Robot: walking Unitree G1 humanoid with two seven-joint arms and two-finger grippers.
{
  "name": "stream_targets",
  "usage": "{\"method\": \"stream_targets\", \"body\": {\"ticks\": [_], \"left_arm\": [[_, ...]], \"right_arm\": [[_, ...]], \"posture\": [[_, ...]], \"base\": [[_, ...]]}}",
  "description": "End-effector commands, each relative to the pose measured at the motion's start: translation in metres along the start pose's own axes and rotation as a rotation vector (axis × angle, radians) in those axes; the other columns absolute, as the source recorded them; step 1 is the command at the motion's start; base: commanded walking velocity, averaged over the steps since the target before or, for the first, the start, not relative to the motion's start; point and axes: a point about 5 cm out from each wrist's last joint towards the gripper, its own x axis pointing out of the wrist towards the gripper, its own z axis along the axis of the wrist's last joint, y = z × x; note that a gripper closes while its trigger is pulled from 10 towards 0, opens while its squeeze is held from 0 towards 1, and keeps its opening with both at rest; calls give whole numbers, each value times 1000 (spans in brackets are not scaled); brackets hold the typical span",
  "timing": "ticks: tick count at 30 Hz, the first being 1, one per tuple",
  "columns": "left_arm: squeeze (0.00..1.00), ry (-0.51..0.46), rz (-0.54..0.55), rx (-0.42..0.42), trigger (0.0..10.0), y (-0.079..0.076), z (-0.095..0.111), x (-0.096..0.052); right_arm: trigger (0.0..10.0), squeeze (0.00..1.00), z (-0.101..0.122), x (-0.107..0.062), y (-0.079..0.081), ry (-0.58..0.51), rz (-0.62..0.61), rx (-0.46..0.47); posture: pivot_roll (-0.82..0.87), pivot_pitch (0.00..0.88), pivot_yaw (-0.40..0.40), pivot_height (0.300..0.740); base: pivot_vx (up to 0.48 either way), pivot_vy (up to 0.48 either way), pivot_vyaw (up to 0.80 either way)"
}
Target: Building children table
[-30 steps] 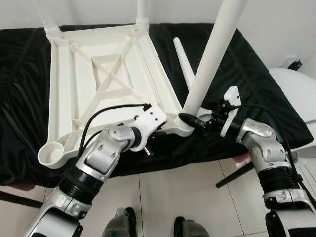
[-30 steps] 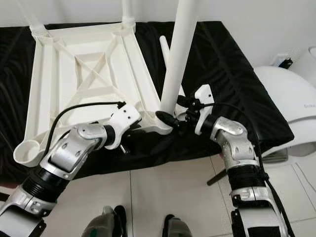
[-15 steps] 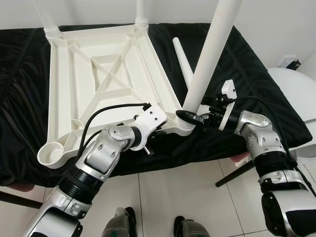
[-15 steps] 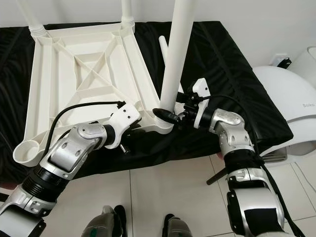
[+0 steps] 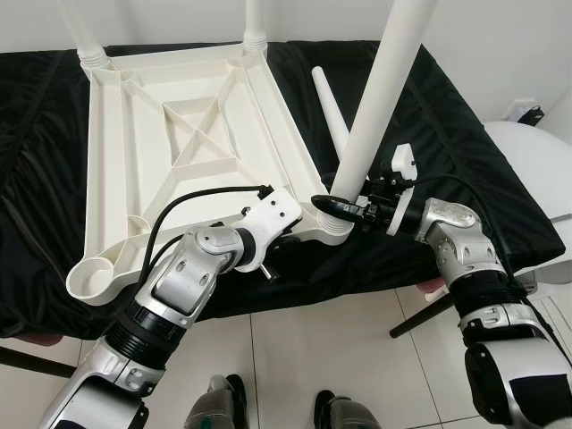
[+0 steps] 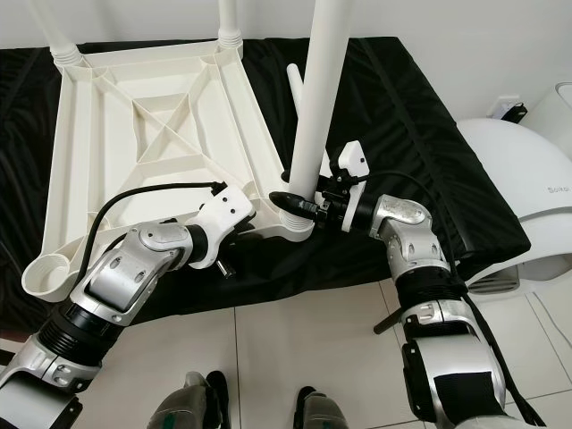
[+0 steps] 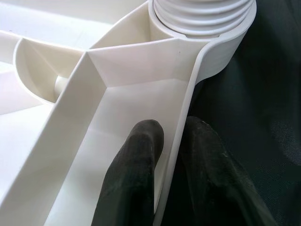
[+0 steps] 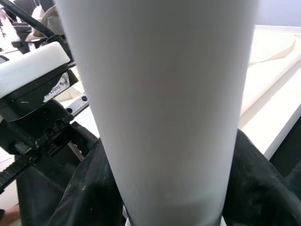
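While right hand [image 5: 335,207] grips leg [image 5: 384,89] in corner socket [image 5: 332,231] | left hand [image 7: 171,155] pinches tabletop rim [image 7: 186,117]

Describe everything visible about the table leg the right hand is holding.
The table leg is a smooth white plastic tube, leaning slightly and running up out of view. Its ribbed lower end sits in the near corner socket of the upside-down white tabletop. The right hand grips it just above the socket, black fingers on either side.
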Motion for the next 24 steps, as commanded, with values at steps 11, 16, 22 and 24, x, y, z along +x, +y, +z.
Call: {"method": "stream_targets", "body": {"ticks": [11, 16, 22, 24], "left_arm": [[0, -28, -58, 1, 10000, -11, 3, 1], [0, -27, -61, 1, 10000, -13, 2, 1], [0, -26, -62, 3, 10000, -13, 2, 1], [0, -26, -62, 3, 10000, -13, 2, 1]], "right_arm": [[0, 0, -4, -7, 12, -21, -213, 4], [0, 0, -9, -3, 25, -38, -289, 49], [0, 0, -13, 2, 34, -53, -454, 88], [0, 0, -13, 2, 34, -53, -454, 88]], "posture": [[-37, 188, 9, 740], [-35, 181, 9, 740], [-35, 172, 12, 740], [-35, 172, 12, 740]], "base": [[0, 0, 0], [0, 0, 0], [0, 0, 0], [0, 0, 0]]}}
